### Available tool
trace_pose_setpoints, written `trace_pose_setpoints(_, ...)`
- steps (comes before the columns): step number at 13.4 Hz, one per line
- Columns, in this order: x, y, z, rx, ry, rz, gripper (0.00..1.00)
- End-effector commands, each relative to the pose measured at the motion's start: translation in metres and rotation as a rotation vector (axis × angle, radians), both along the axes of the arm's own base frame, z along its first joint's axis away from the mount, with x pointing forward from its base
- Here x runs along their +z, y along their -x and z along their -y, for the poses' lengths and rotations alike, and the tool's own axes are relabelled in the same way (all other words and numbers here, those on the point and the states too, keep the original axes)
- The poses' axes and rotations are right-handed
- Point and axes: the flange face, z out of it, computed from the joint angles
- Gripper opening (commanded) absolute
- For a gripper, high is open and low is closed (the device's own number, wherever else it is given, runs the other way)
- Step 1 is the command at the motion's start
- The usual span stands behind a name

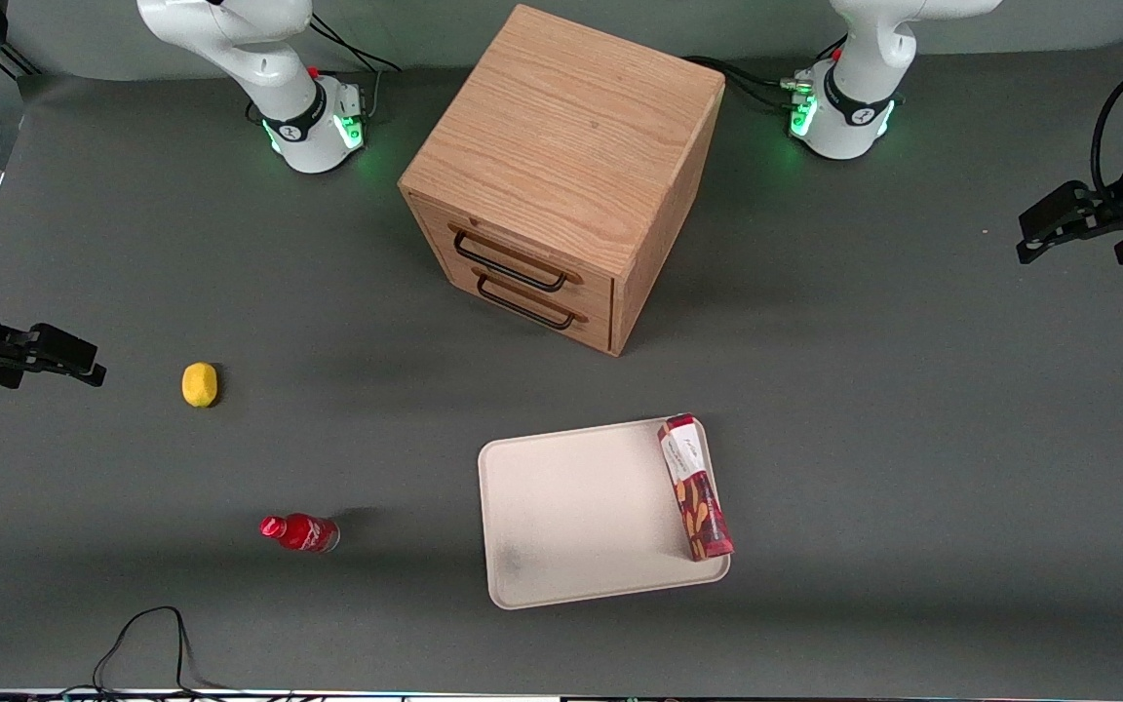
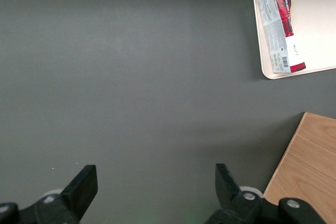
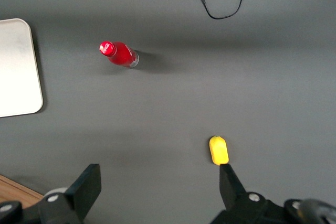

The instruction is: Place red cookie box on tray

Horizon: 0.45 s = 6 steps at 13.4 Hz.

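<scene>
Red cookie box point(image 1: 695, 487) flat on tray point(image 1: 571, 512), along edge toward working arm's end — placement looks done. Gripper point(image 2: 156, 184) empty, jaws apart, well clear over bare worktop point(image 1: 912, 390). Advice — park; don't nudge box.

The gripper point(image 2: 156, 184) is held above bare tabletop point(image 2: 131, 77), jaws wide apart. On the tray point(image 2: 315, 19), the box point(image 2: 281, 27) is laid along one rim. A wooden cabinet point(image 2: 310, 166) is seen near the tray.
</scene>
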Motion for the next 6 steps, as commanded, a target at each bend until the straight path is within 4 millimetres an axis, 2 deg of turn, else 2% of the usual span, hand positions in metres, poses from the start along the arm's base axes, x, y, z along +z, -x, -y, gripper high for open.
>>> trace_pose_setpoints(1, 0.004, 0.0114, 0.0012, 0.02, 0.011, -0.035, 1.0)
trace_pose_setpoints(6, 0.0033, 0.0133, 0.0019, 0.023, 0.01, -0.051, 1.0)
